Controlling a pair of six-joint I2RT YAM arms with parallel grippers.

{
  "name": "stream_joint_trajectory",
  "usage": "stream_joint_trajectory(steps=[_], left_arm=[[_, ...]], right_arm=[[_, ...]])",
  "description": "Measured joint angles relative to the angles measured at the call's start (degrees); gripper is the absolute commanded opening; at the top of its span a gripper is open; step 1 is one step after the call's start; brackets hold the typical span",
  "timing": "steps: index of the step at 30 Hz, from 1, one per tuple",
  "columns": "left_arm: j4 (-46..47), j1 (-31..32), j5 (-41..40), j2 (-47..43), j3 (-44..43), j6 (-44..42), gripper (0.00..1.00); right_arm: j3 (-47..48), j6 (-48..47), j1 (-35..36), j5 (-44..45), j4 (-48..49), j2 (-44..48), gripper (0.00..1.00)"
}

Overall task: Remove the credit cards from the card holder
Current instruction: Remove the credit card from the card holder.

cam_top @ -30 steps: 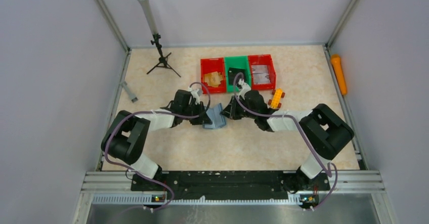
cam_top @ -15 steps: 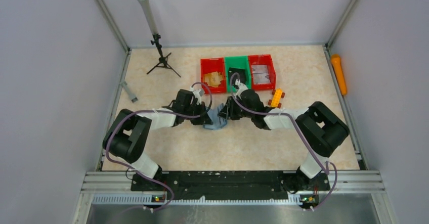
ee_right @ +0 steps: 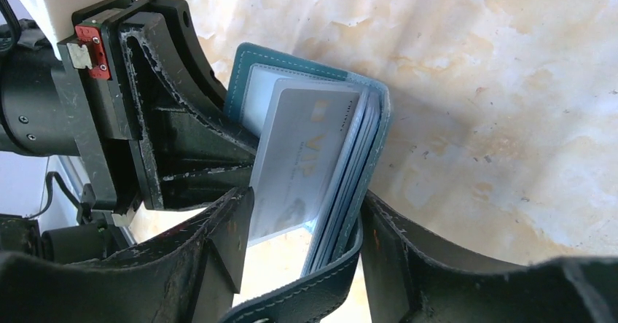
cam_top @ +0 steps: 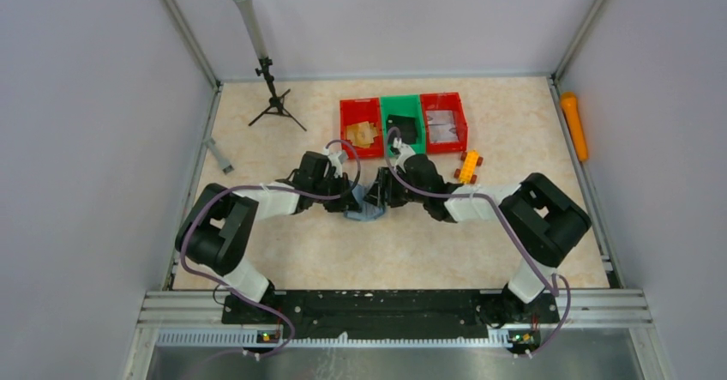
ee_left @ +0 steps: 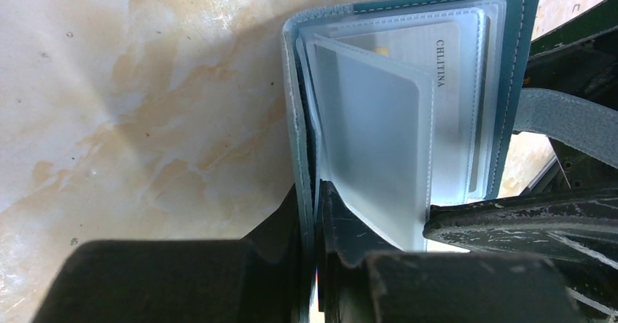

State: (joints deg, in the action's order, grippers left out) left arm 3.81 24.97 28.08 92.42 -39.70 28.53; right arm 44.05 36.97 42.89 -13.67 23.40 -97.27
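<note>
The slate-teal card holder [cam_top: 367,202] stands open on the table between my two grippers. My left gripper [cam_top: 351,198] is shut on one cover of it, seen close in the left wrist view [ee_left: 315,199]. There the card holder [ee_left: 512,68] shows clear sleeves and a silvery card [ee_left: 430,68]. My right gripper [cam_top: 383,193] is open. In the right wrist view [ee_right: 310,213] its jaws straddle the other cover of the card holder [ee_right: 368,119] and the fanned sleeves. A white card [ee_right: 299,155] sticks out beside its left finger [ee_right: 226,228]. The closure tab [ee_right: 313,294] hangs across the gap.
Three bins stand at the back: red [cam_top: 360,105], green [cam_top: 401,107] with a black object [cam_top: 401,128], and red [cam_top: 444,105]. A yellow toy [cam_top: 467,167], an orange cylinder [cam_top: 573,124], a small tripod [cam_top: 273,97] and a grey piece [cam_top: 218,155] lie around.
My right gripper was already at the card holder, and now has its jaws around it. The card holder has been pushed more upright. The left gripper has stayed in place.
</note>
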Motion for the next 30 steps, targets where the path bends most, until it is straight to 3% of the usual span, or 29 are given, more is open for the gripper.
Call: stream_joint_trajectory(steps=[11, 12, 16, 30], left_arm=[[-0.7, 0.04, 0.07, 0.0, -0.2, -0.2, 0.0], [-0.83, 0.04, 0.15, 0.02, -0.22, -0.22, 0.0], [-0.92, 0.04, 0.42, 0.52, -0.5, -0.2, 0.0], [-1.44, -0.24, 2.78, 3.65, -2.8, 0.2, 0.01]], right_arm=[[2.29, -0.22, 0.94, 0.74, -1.77, -2.29, 0.7], [2.58, -0.26, 1.14, 0.81, -2.1, -2.56, 0.77], [2.91, -0.55, 1.66, 1.2, -2.54, -2.86, 0.89], [2.84, -0.87, 1.68, 1.77, -2.82, -2.78, 0.95]])
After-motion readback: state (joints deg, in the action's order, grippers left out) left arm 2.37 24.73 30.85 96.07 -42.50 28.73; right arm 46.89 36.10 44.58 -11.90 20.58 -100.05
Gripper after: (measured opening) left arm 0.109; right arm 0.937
